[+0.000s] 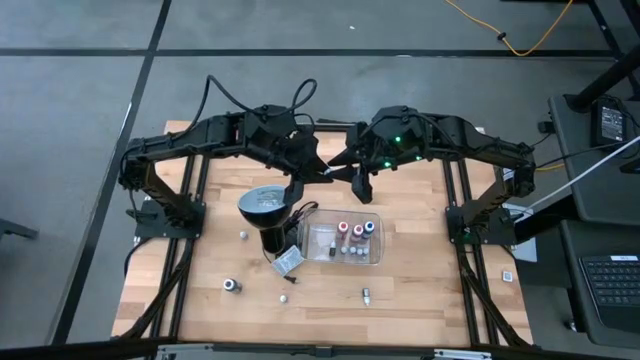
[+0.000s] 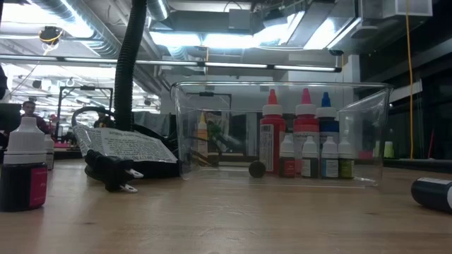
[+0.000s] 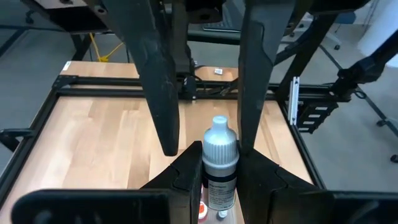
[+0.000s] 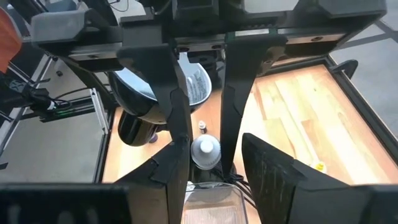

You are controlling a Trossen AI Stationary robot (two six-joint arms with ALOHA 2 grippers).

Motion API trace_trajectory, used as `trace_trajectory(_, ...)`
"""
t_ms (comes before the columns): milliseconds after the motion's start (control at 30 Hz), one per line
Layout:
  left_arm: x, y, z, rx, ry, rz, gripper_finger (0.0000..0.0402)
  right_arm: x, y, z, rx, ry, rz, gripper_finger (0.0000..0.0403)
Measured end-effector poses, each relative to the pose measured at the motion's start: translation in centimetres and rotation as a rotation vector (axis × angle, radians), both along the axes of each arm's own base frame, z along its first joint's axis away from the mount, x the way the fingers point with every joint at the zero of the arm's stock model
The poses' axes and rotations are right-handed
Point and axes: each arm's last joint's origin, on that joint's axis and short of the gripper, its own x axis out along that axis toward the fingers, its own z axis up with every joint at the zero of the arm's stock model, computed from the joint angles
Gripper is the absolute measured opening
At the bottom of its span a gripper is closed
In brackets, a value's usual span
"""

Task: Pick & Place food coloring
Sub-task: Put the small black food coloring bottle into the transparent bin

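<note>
A small food coloring bottle [image 3: 221,149] with a white cap and a dark labelled body stands upright in the air, high over the table's far middle. My left gripper [image 1: 325,168] is shut on it. My right gripper [image 1: 347,168] faces it from the other side, open, with one finger [image 3: 168,124] a clear gap off the cap and the other [image 3: 252,118] close beside it. A clear tray [image 1: 377,258] below holds several more bottles [image 2: 305,141], standing upright on its floor. My left gripper pinches the bottle's body just below the cap [image 3: 219,186] between its two fingers [image 3: 186,177]. It comes from the table's left, slanting downward. The bottle stays upright, cap up, lifted clear of everything. Whether a finger of my right gripper touches the cap, I cannot tell.
A black lamp [image 1: 265,205] with a round silvery head stands left of the tray, with a plug and a folded leaflet [image 1: 288,262] beside it. Loose bottles lie scattered on the near wood [image 1: 232,286] [image 1: 366,295] [image 2: 25,169] [image 2: 432,192].
</note>
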Motion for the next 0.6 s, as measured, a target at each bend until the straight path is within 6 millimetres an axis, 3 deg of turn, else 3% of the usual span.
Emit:
trace_trajectory(233, -0.01, 0.1, -0.01, 0.007, 0.003, 0.035, 0.007, -0.01, -0.05, -0.02, -0.005, 0.003, -0.01, 0.0144)
trace_trajectory(600, -0.01, 0.17, -0.01, -0.004, 0.006, 0.07, 0.007, 0.0, -0.05, -0.01, -0.039, 0.0, 0.009, 0.0074)
